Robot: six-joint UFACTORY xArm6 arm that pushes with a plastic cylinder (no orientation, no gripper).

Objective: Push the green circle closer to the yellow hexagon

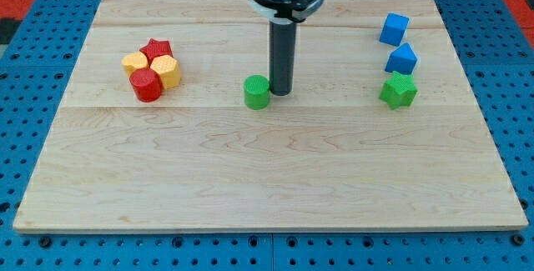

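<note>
Robotics lab: wooden board [267, 179] on blue perforated bench [33, 21].

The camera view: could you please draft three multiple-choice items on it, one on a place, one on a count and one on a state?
1. Where is my tip relative to the green circle?
A. at its right side in the view
B. far to its left
C. on top of it

2. How many blue blocks are on the board?
A. one
B. two
C. four

3. How does the yellow hexagon sit?
A. alone
B. packed in a cluster with red blocks
C. beside the green star

Key: 1 A, the rod stands at the circle's right edge; 2 B, an upper blue block and a lower blue block; 3 B, the red cylinder adjoins it.
</note>
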